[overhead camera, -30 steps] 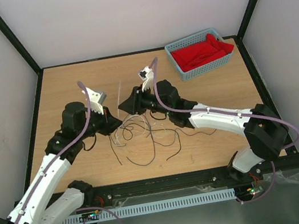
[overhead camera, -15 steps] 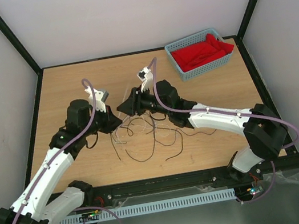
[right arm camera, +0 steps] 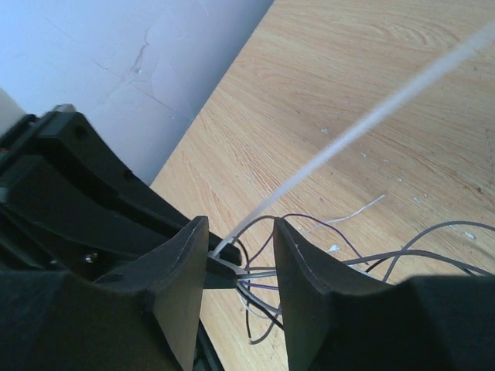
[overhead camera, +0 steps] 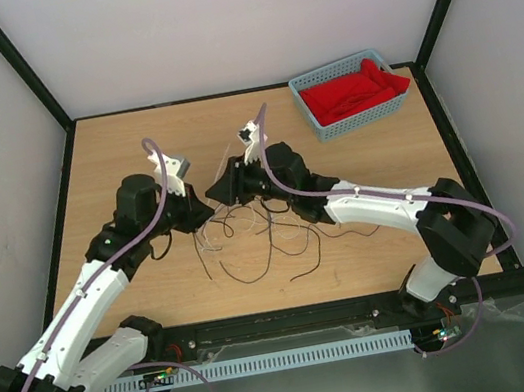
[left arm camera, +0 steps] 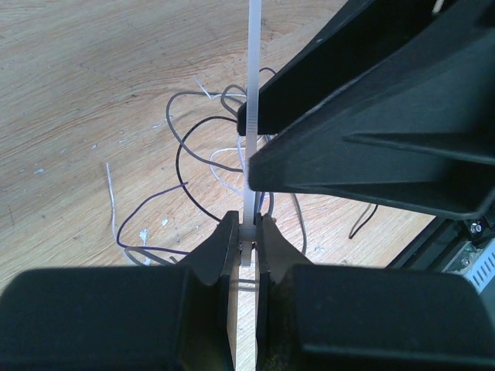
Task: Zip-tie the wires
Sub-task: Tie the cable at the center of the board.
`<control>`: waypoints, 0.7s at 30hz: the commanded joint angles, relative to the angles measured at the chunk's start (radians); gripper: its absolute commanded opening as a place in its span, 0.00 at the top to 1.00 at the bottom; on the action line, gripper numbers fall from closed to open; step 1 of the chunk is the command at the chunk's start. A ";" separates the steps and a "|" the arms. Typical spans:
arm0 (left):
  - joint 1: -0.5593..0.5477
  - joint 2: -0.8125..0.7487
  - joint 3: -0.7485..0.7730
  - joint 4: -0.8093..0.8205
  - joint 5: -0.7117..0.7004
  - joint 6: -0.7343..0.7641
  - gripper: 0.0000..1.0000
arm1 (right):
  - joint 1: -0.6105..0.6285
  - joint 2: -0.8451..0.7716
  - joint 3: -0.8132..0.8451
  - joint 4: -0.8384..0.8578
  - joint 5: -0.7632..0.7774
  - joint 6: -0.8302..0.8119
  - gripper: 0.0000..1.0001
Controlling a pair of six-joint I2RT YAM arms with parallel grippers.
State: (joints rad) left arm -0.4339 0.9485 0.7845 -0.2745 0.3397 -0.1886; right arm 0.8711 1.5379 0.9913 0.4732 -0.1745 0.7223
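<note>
Left wrist view: left gripper (left arm camera: 247,229) clenched on the zip tie (left arm camera: 254,46) at its lower end, above the wires (left arm camera: 178,162).
Right gripper (right arm camera: 240,226): released, fingers straddling the strip.
Technique: pinch squarely, then pull along its length.

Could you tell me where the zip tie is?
Left wrist view: the zip tie is mid-frame, its end pinched in the left hand, over the wires.
</note>
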 commanded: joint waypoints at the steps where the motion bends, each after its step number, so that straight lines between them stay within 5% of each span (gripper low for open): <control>1: -0.008 -0.031 0.024 0.037 0.023 0.003 1.00 | 0.010 0.037 0.049 0.022 -0.020 0.020 0.52; 3: -0.011 -0.033 0.022 0.036 0.024 0.007 1.00 | 0.012 0.042 0.057 0.023 -0.022 0.019 0.60; 8: -0.012 -0.026 0.009 0.035 0.022 0.007 1.00 | 0.012 0.017 0.058 0.013 0.014 -0.014 1.00; 21: -0.019 -0.045 -0.065 0.036 0.010 -0.041 1.00 | -0.076 0.010 0.181 -0.068 0.084 -0.119 1.00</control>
State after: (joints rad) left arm -0.4404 0.9276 0.7578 -0.2157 0.3389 -0.2028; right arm 0.8421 1.5669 1.0897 0.3977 -0.1596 0.6506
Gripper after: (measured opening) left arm 0.097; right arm 0.012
